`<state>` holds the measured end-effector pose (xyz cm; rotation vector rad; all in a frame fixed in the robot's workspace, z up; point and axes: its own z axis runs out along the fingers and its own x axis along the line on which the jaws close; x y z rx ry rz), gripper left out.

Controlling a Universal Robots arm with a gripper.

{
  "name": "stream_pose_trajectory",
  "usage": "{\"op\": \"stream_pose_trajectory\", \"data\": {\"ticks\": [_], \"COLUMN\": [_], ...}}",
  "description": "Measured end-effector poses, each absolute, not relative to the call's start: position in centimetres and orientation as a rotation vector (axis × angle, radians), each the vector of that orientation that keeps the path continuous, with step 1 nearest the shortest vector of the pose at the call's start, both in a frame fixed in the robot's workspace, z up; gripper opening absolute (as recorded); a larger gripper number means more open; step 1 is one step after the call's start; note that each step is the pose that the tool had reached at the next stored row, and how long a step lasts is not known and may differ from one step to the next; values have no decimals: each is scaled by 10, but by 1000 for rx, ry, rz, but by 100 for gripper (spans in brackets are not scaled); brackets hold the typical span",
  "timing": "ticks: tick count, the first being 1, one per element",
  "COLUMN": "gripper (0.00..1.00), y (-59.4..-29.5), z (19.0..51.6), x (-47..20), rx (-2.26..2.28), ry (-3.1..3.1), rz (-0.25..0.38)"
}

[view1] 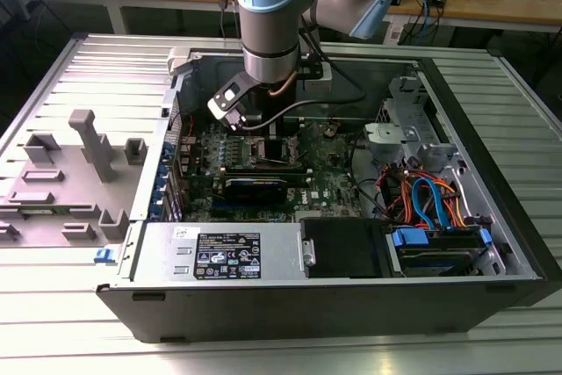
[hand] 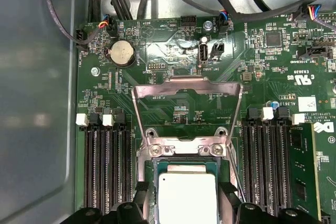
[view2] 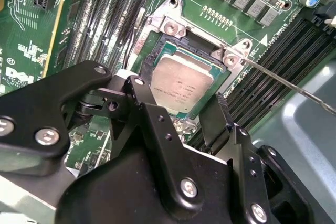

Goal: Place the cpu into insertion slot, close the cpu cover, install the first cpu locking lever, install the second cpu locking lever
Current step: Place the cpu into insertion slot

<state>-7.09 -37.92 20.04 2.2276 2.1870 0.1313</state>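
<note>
Clutter around the insertion slot (view2: 184, 50) is listed from the exterior view's left to its right. Well out on that left side of the slot, outside the computer case (view1: 351, 305), one grey moulded fixture (view1: 88, 142) is stood on the slatted metal tabletop (view1: 79, 331). Inside the case, nearer the camera than the slot, one boxed power supply (view1: 224, 252) and one long black card (view1: 255, 186) are seen. The slot itself is covered from above by the arm (view1: 268, 41). Toward the exterior view's right of the slot, a bundle of blue and orange cables (view1: 430, 199) is packed into the drive bay.

In the first wrist view, two banks of four memory slots (hand: 107, 166) are set one on each side of the slot, and one coin battery (hand: 122, 52) is mounted beyond it. One cpu (hand: 187, 198) is laid flat in the slot. The cpu cover (hand: 186, 81) is swung up and back off the slot. One thin lever rod (view2: 283, 80) is angled away from a corner of the slot. The hand (hand: 185, 205) is spread, its two black fingers (hand: 227, 199) placed on either side of the cpu; contact cannot be told.
</note>
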Motion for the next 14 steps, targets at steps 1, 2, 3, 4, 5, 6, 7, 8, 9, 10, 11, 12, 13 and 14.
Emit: {"op": "stream_pose_trajectory", "data": {"ticks": [1,2,3,4,5,6,7,8,9,10,11,12,13,14], "gripper": [61,61,61,61,61,61,61,61,61,61,61,61,61,61], "y": [-379,-379,-379,-379,-379,-379,-379,-379,-379,-379,-379,-379,-379,-379], "z": [200,200,200,200,200,200,200,200,200,200,200,200,200,199], "x": [-71,-71,-71,-71,-71,-71,-71,-71,-71,-71,-71,-71,-71,-71], "rx": [2228,2228,2228,2228,2228,2228,2228,2228,2228,2227,2227,2226,2226,2225], "ry": [2187,2187,2187,2187,2187,2187,2187,2187,2187,2187,2186,2186,2186,2185], "rz": [131,131,131,131,131,131,131,131,131,131,130,128,127,126]}}
